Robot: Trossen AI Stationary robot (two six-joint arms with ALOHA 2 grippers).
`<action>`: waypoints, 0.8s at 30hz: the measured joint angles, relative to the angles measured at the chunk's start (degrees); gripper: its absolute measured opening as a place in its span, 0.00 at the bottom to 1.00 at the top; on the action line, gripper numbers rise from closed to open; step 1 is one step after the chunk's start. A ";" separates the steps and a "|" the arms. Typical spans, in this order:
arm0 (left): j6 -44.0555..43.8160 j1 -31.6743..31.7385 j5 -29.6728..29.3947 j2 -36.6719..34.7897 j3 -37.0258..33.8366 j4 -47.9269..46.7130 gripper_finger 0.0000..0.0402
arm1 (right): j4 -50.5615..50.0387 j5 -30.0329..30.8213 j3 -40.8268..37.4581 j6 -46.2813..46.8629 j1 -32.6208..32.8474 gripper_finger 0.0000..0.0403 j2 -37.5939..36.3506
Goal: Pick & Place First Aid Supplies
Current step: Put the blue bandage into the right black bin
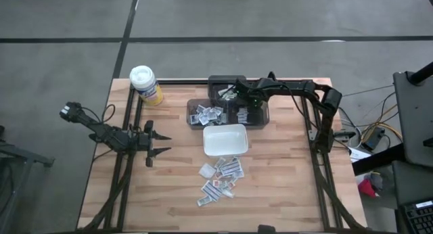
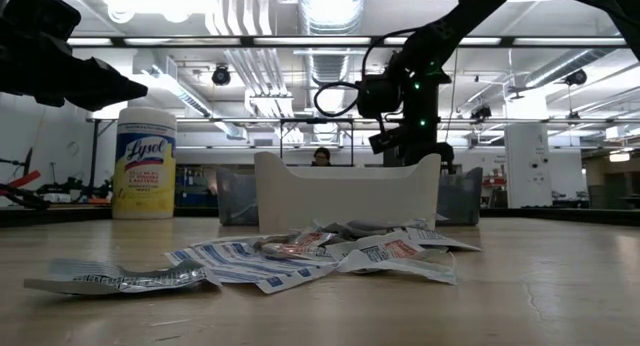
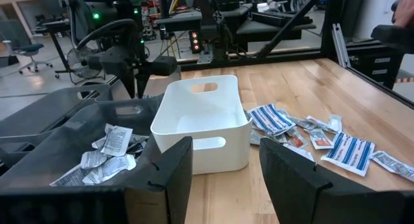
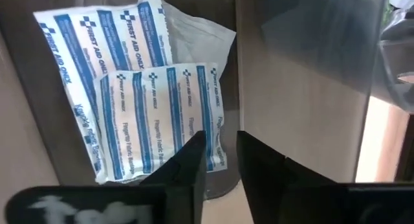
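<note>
Right gripper (image 4: 220,160) hangs inside the dark bin (image 1: 260,115), fingers slightly parted, holding nothing; blue-printed first aid packets (image 4: 152,120) lie just beneath its tips; left gripper (image 3: 223,172) waits spread near the white dish (image 3: 207,123).

A white rectangular dish (image 1: 225,140) sits mid-table on the wooden tabletop (image 1: 284,186), open side up, with cut-out handles in its short walls (seen from the left wrist). Just behind the dish lie dark translucent bins (image 1: 203,105), side by side. Well off from the dish, toward the table's far corner, stands a yellow Lysol canister (image 1: 147,85), white-lidded and upright.
</note>
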 joint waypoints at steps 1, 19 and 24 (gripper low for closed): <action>-0.02 0.00 0.00 0.00 0.00 0.00 0.44 | -0.44 0.15 0.18 -0.19 0.00 0.22 -0.03; -0.98 0.00 0.00 0.00 0.00 0.02 0.44 | -18.49 -0.62 18.94 6.87 0.65 0.16 -0.18; -1.03 0.00 0.02 0.00 0.00 0.02 0.44 | -21.64 -1.70 23.19 8.66 2.17 0.14 -0.18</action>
